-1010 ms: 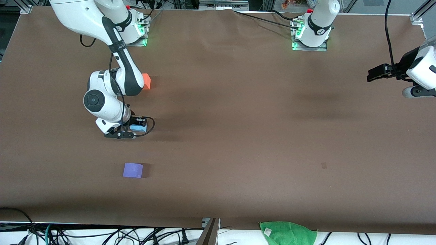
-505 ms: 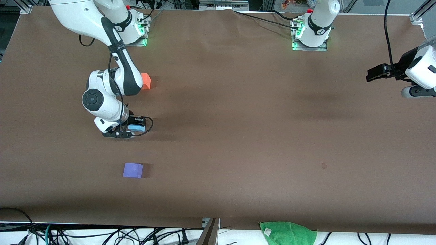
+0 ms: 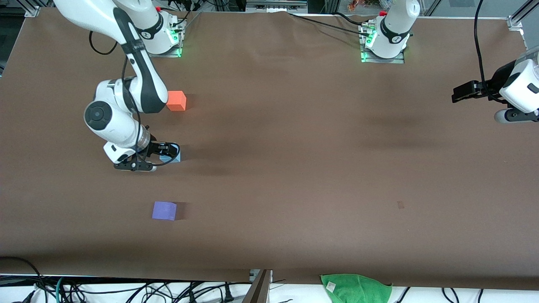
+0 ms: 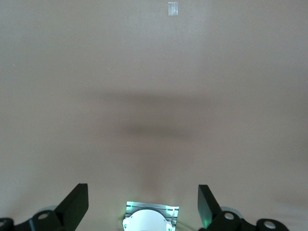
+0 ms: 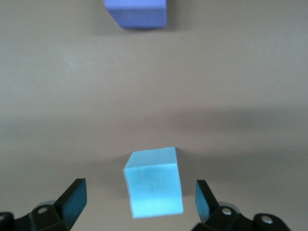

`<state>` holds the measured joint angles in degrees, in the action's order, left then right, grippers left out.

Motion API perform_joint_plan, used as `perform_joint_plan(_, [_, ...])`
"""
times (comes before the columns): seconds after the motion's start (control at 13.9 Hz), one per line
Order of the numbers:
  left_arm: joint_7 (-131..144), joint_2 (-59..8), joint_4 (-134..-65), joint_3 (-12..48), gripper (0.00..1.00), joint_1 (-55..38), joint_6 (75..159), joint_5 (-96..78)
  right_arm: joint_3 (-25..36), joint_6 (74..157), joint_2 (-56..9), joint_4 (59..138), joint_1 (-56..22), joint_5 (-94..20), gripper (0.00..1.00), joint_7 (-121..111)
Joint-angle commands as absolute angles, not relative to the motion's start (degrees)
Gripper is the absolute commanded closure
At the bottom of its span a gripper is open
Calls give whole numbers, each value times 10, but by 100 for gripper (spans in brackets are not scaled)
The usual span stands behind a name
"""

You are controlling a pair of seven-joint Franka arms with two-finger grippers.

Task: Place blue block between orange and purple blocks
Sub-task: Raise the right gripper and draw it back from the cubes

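Since a second ago: my right claw has let go of the blue block and lifted off it; my right arm has swung toward its own end of the table, uncovering more of the orange block.
Right claw (image 3: 162, 153): fingers spread wide, as far apart as they go; they hold nothing and touch nothing. In my right wrist view the two dark fingertips (image 5: 72, 197) stand well clear of the block's sides, one on each side of it.
Blue block (image 5: 154, 182): resting flat on the table (image 3: 294, 147), free, directly under my right claw. In the front view only a corner of it shows (image 3: 176, 157) past the fingers.
Orange block (image 3: 176, 101): on the table, farther from the front camera than the blue block, toward the edge where my bases stand.
Purple block (image 3: 164, 210): on the table, nearer to the front camera than the blue block; my right wrist view catches its lower part (image 5: 137, 13).
Line-up: blue sits between orange and purple, roughly in a row with them, apart from both.
Left claw (image 4: 143, 204): fingers wide apart, nothing between them, hanging over bare table by the edge at the left arm's end; that arm waits.
Green cloth (image 3: 356, 288): lying just off the table's edge nearest the front camera.
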<state>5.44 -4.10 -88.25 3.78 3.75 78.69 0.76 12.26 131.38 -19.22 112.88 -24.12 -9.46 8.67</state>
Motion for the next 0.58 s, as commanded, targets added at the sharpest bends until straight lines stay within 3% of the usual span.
perform_joint_plan(0.0, [46,-47,-867,36,0,32,783,3,121,1163,-155,1040,-238,-105,0,80])
perform_joint_plan(0.14, [47,-47,-867,36,0,33,783,1,134,1076,-130,996,-238,-98,0,75])
perform_joint_plan(0.5, [46,-47,-864,36,0,35,783,0,145,963,-19,984,-238,-40,0,33])
